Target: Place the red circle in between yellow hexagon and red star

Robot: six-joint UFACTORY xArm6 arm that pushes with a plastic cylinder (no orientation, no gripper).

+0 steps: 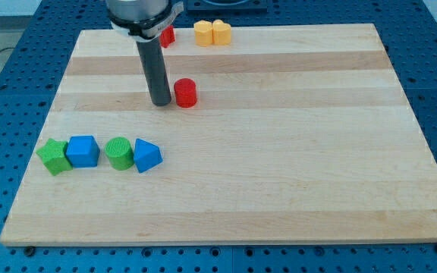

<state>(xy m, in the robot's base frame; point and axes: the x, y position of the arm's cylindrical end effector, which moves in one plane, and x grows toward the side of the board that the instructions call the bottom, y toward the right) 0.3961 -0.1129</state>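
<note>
Green star (54,156) lies nearest; upright rod's tip (161,102), a jawless tool, touches red circle (185,93).

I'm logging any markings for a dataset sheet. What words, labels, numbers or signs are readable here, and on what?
None: no readable text anywhere in the view.
The board is bare wood.
The red circle, red star, yellow hexagon and the yellow block beside it carry no marks.
Neither do the green and blue blocks at the view's left.
My tip, just left of the red circle, is plain dark.
</note>
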